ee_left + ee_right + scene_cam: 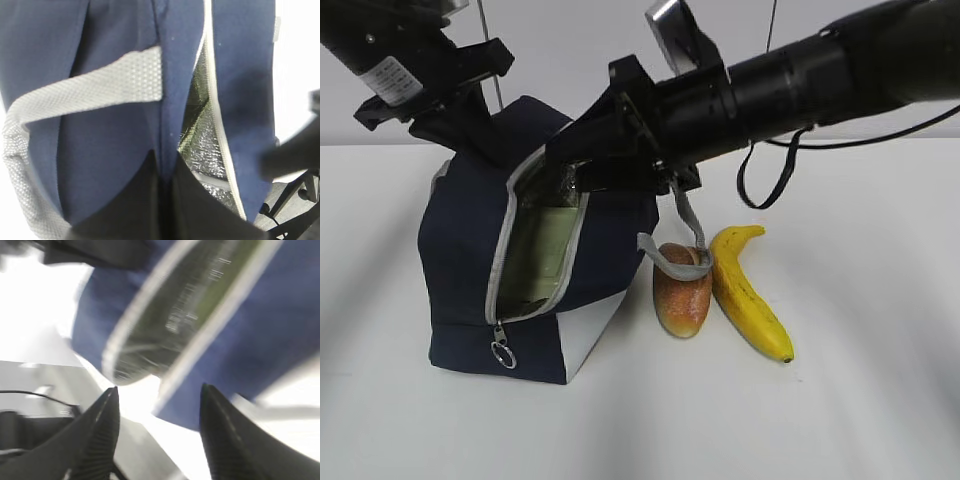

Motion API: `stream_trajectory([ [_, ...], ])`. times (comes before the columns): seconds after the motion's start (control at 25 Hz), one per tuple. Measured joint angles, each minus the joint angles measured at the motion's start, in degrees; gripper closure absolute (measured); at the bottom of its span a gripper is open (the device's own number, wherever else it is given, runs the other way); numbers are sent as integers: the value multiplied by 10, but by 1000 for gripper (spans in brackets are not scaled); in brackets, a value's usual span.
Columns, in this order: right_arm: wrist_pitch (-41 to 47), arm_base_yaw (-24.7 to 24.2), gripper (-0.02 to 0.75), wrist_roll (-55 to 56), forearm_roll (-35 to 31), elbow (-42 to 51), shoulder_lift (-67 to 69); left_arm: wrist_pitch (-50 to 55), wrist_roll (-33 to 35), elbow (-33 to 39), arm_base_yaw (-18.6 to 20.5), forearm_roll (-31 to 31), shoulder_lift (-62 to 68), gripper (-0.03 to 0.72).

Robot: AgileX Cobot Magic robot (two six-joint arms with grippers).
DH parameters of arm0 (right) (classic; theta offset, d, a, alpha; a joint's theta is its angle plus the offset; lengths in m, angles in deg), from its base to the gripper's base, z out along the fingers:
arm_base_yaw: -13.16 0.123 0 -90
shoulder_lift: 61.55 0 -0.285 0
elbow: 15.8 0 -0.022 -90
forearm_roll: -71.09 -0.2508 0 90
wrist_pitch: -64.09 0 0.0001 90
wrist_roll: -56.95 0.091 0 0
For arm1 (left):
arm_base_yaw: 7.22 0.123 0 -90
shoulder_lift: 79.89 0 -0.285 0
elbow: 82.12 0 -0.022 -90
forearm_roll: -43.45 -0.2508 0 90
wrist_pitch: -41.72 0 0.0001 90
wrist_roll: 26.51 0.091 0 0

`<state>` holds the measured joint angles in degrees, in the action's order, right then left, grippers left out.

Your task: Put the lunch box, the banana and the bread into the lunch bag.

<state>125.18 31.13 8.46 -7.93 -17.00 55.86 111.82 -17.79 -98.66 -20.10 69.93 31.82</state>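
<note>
Gaping navy lunch bag (470, 240), left tool (165, 200) pinching its fabric, right tool (160, 435) spread empty

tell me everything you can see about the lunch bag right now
The lunch bag is navy fabric with grey zipper trim, grey webbing handles, a white lower panel and silver lining. It stands on the white table, its front zipped open, with something pale green visible inside. The left end effector is shut on its top fabric. One handle droops onto the bread. The right end effector is open at the opening.
</note>
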Motion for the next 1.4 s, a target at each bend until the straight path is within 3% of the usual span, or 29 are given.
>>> stream_trajectory([
  [0.24,-34,0,356,112,192,0,-97,0,0,0,0,-1,0,691],
  [0.48,-45,0,358,302,459,17,-155,1,0,0,0,-1,0,691],
  [0.64,-44,0,358,385,580,44,-163,1,0,0,0,-1,0,691],
  [1.04,-36,0,357,408,648,61,-118,1,0,0,0,-2,0,691],
  [1.28,-73,0,192,404,662,61,-68,2,0,0,0,-2,0,691],
  [1.4,-98,0,169,404,683,60,-47,2,0,0,0,-2,0,691],
])
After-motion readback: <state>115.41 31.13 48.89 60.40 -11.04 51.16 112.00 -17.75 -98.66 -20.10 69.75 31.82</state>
